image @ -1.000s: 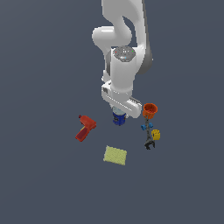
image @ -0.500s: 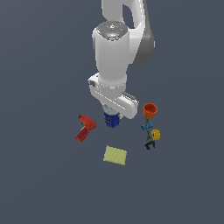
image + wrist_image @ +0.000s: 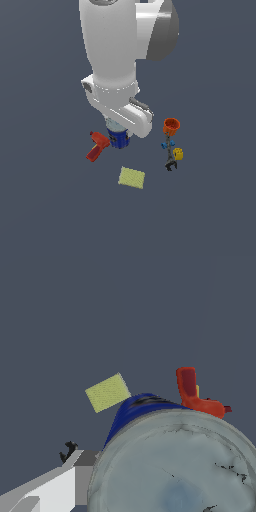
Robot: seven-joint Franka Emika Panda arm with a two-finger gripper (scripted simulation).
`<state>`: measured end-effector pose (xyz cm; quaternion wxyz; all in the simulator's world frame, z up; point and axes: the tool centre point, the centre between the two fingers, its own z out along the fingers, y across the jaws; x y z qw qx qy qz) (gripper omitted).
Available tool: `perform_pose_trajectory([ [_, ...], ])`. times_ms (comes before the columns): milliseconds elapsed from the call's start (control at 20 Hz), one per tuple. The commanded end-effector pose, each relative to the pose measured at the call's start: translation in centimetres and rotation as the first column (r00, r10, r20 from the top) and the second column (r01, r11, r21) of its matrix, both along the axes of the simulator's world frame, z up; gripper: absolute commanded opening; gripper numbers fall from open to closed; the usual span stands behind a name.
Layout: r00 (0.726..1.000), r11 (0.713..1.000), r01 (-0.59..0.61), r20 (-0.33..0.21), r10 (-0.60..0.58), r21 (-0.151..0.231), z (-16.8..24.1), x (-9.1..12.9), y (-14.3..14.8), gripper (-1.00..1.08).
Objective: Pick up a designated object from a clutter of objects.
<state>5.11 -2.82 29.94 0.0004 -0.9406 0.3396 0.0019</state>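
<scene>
The blue can (image 3: 118, 138) with a grey-silver top sits between my fingers, just under the white hand. My gripper (image 3: 119, 134) is shut on it and holds it above the floor. In the wrist view the can (image 3: 170, 466) fills the near corner, its silver top very close to the camera and its blue side (image 3: 132, 408) showing beyond. One grey-white finger (image 3: 50, 488) shows beside it. The other finger is hidden. The rest of the clutter lies on the floor below.
The red drill (image 3: 97, 146) lies just to the exterior view's left of the can. The yellow-green sponge (image 3: 132, 177) lies in front. The orange cup (image 3: 171, 126), small yellow block (image 3: 178, 155) and dark clamp tool (image 3: 170, 159) lie to the right.
The arm has risen toward the camera with the blue can in its grip. The can has shifted toward the drill in the picture. The other items have not moved.
</scene>
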Motion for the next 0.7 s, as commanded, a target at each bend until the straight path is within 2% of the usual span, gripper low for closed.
perform_pose_trajectory([
  [0, 1.000, 1.000, 0.000, 0.004, 0.000, 0.000, 1.6, 1.1, -0.7, -1.00],
  [650, 1.000, 1.000, 0.000, 0.004, 0.000, -0.002, 7.4, 5.9, -3.4, -1.00],
])
